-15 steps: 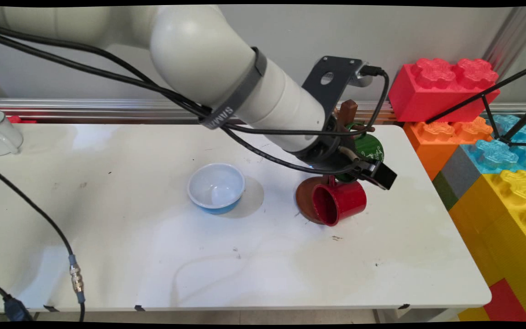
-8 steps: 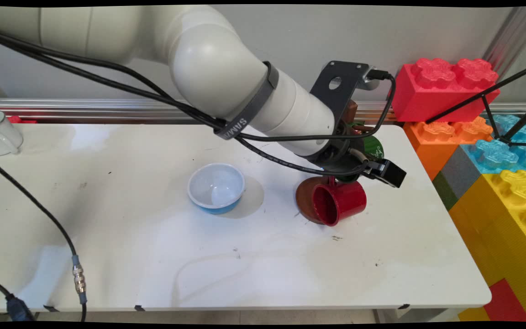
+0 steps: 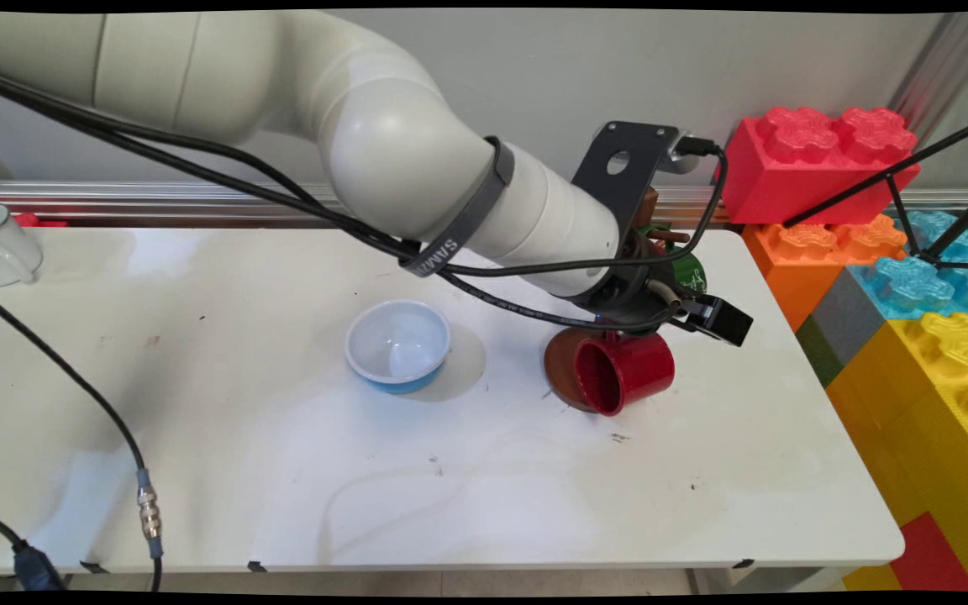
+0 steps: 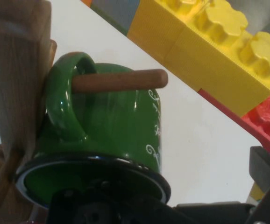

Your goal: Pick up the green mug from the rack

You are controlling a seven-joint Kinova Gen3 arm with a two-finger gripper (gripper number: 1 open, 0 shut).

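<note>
Hanging directly in front of the gripper [image 3: 676, 307] is a glossy green ceramic mug with white lettering [image 4: 111, 126], its dark-rimmed mouth turned towards the gripper and almost against the black linkage. The gripper is spread fully open, and nothing is held.

The mug's handle is looped over a round wooden peg [image 4: 121, 80], which juts from a flat upright wooden post [image 4: 13, 79] just to the gripper's left in the hand view. The mug's long axis, mouth to bottom, is judged to run away from the gripper, roughly along its line of sight and somewhat tilted. The handle is turned towards the post, and the lettered side faces away from it.

As a judgement, any motion here should be kept slow and aligned with the peg, since the handle can only slide along it. A sideways pull would be taken up by the post and could tip the whole stand.

Just below the gripper in the main view, a red mug [image 3: 627, 370] sits with its mouth turned towards the camera, against the stand's round brown base [image 3: 558, 363]. Farther off on the white surface [image 3: 450, 470] a white bowl with a blue outside [image 3: 398, 344] stands well apart. Beyond the surface's edge on the other side, large yellow toy building bricks [image 4: 209, 42] are stacked.
</note>
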